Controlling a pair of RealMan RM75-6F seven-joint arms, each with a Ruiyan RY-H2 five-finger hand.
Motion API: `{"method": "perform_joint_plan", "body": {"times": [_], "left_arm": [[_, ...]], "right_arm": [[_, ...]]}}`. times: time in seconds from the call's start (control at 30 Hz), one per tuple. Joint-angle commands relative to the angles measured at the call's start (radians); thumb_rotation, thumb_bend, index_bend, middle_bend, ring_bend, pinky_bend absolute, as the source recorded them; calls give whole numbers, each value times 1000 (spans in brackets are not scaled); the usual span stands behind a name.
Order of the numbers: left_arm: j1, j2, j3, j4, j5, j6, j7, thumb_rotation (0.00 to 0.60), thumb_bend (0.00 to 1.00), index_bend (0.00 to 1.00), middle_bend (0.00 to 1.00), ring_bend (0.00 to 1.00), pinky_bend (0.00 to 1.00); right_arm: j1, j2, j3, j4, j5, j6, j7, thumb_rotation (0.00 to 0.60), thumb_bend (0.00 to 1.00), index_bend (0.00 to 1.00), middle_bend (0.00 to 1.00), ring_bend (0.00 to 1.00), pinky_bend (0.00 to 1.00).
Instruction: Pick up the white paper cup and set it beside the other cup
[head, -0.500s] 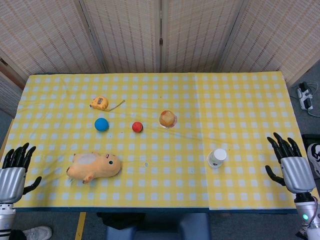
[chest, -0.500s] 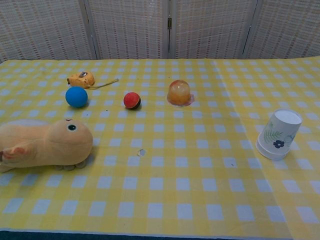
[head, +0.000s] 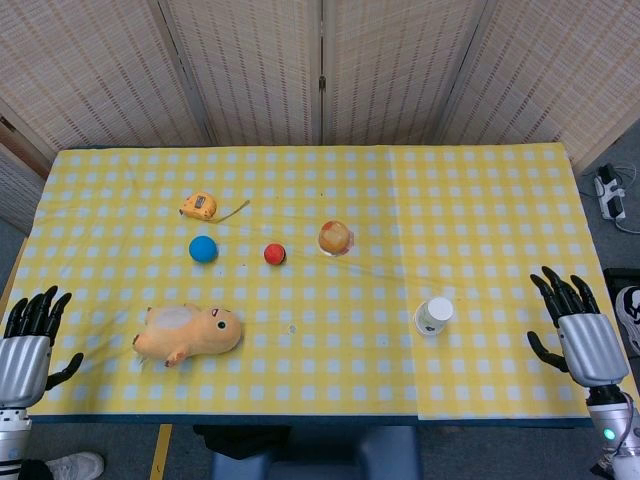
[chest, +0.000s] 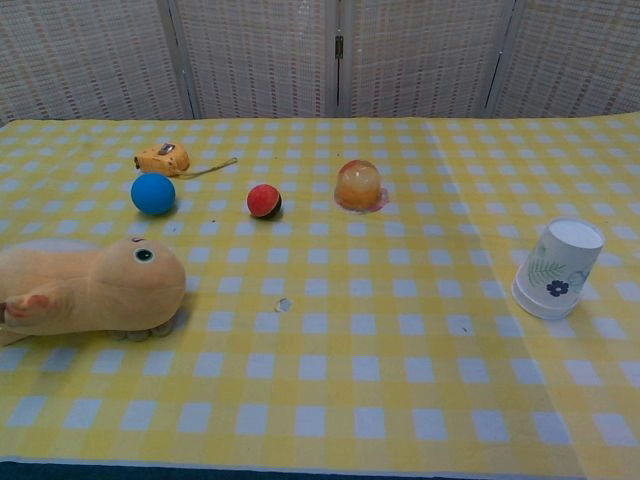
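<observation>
Head view: both arms cut off by the lower frame edge; only each robot hand and its wrist show. Chest view shows neither. Left robot hand (head: 27, 345) sits off the worktop's front-left corner, fingers spread, holding nothing. Right robot hand (head: 585, 335) sits off the front-right corner, fingers spread, also holding nothing.

White paper cup (head: 434, 316) (chest: 557, 270): stands inverted, wide mouth down on the yellow checked cloth (head: 480, 210), closed base up. Long axis near vertical, leaning slightly toward the back-right in the chest view. Leaf and flower print faces the front edge. Position: right half of the worktop, near the front edge, apart from the right robot hand.

Other cup (head: 335, 238) (chest: 358, 186): translucent orange, also upside down, near the worktop centre, well apart from the white one. Its material is hard to make out.

Bare cloth lies all round the white paper cup and between the two cups.

Left half: red ball (head: 274, 254), blue ball (head: 203, 249), yellow tape measure (head: 198, 206), plush toy (head: 187, 334) near the front edge; chest view crops the toy's tail end.
</observation>
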Motion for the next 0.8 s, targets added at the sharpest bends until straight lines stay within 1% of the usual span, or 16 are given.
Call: {"method": "perform_joint_plan", "body": {"times": [0.03, 0.2, 0.3, 0.37, 0.6, 0.8], "left_arm": [[2, 0, 1, 0, 2, 2, -3, 600, 311, 38, 0, 0, 0], [4, -1, 3, 1, 3, 3, -6, 600, 311, 38, 0, 0, 0], [4, -2, 5, 2, 3, 2, -7, 600, 311, 38, 0, 0, 0], [5, -1, 6, 1, 2, 1, -7, 600, 311, 38, 0, 0, 0], [6, 1, 8, -4, -7, -8, 0, 600, 311, 38, 0, 0, 0], [7, -4, 7, 4, 7, 4, -12, 600, 311, 41, 0, 0, 0]], "right_arm": [[3, 3, -4, -1, -3, -7, 1, 600, 400, 0, 66, 137, 11], [23, 6, -12, -9, -11, -44, -7, 600, 400, 3, 85, 148, 33], [47, 12, -17, -18, -10, -92, -6, 600, 399, 9, 86, 147, 35], [68, 16, -18, -28, -3, -131, -13, 600, 400, 15, 86, 145, 35], [157, 21, -2, -48, 39, -280, -22, 600, 400, 85, 86, 147, 36], [238, 25, 8, -71, 87, -415, -50, 600, 400, 109, 90, 147, 42]]}}
